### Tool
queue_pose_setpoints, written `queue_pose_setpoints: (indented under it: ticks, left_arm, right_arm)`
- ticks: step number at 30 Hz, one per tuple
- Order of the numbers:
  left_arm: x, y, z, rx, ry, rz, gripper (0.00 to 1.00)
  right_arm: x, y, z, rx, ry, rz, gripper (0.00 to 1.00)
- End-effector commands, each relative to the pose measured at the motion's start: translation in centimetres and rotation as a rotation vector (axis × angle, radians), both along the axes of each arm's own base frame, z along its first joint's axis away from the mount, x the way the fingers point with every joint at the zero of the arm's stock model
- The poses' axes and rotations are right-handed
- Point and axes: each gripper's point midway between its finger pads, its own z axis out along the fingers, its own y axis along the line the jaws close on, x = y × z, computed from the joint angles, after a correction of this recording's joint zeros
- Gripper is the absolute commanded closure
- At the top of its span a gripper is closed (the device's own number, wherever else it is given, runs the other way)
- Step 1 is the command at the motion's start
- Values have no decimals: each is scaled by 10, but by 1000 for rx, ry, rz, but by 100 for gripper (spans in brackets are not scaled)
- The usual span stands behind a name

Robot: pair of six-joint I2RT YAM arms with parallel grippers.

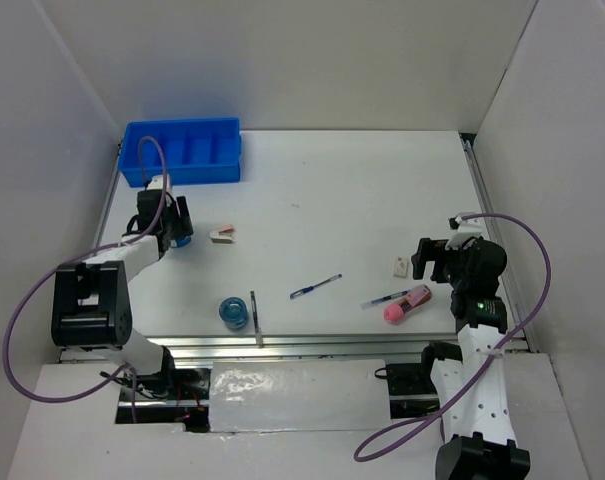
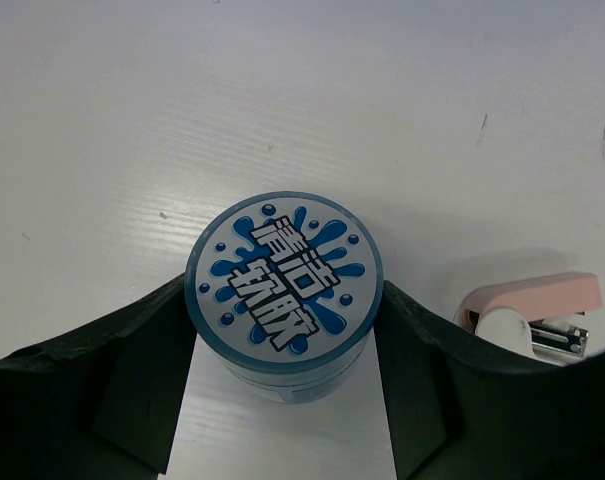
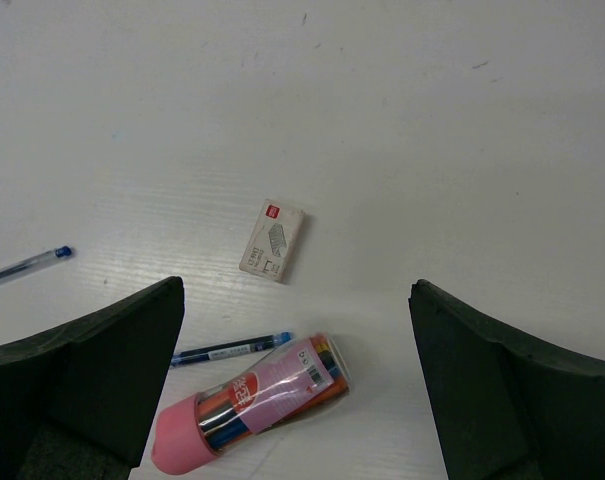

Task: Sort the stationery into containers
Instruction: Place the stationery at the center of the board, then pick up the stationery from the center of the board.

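Note:
My left gripper point(image 1: 174, 232) is shut on a round blue tub point(image 2: 284, 285) with a printed lid, one finger on each side of it, just in front of the blue divided tray point(image 1: 182, 150). A second round blue item point(image 1: 233, 312) and a thin dark stick point(image 1: 255, 318) lie near the front edge. A blue pen point(image 1: 315, 287) lies mid-table. My right gripper point(image 1: 437, 258) is open and empty above a small white box point(image 3: 272, 240), a second pen point(image 3: 232, 350) and the pink tube point(image 3: 252, 400).
A pink and white stapler point(image 1: 222, 235) lies just right of the left gripper and also shows in the left wrist view point(image 2: 537, 315). White walls close in the table on three sides. A metal rail runs along the front edge point(image 1: 332, 343).

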Motion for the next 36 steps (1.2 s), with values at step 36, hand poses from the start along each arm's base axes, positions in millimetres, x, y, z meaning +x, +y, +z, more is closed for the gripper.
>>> queue_pose_setpoints:
  ticks: [36]
  left_arm:
    - [-72, -24, 17, -105, 6, -177, 4]
  right_arm:
    - [7, -3, 14, -12, -66, -6, 0]
